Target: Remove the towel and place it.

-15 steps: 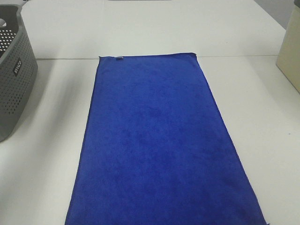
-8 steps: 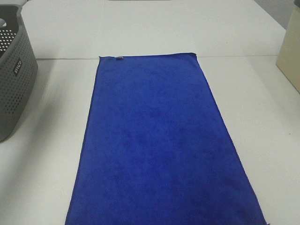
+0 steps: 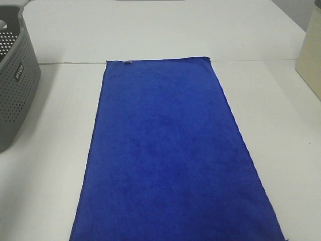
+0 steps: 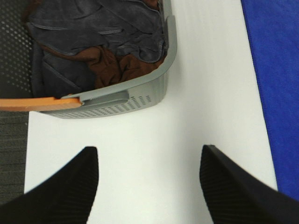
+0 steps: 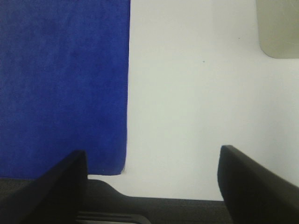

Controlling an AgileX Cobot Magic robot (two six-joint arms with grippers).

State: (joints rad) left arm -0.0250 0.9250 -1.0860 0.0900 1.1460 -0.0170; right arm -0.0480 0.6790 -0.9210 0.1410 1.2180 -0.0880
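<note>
The royal-blue towel (image 3: 168, 155) lies spread flat on the white table (image 3: 281, 125), with a small white tag (image 3: 127, 62) at its far left corner. Its edge shows in the left wrist view (image 4: 275, 84) and its near corner in the right wrist view (image 5: 60, 84). Neither gripper shows in the exterior view. My left gripper (image 4: 149, 182) is open and empty above bare table between the basket and the towel. My right gripper (image 5: 152, 179) is open and empty above the table's front edge, beside the towel's corner.
A grey perforated basket (image 3: 15, 75) stands at the far left; the left wrist view shows its rim (image 4: 140, 93) and dark grey and brown clothes (image 4: 107, 42) inside. A beige box (image 3: 310, 50) stands at the right edge, also in the right wrist view (image 5: 280, 28).
</note>
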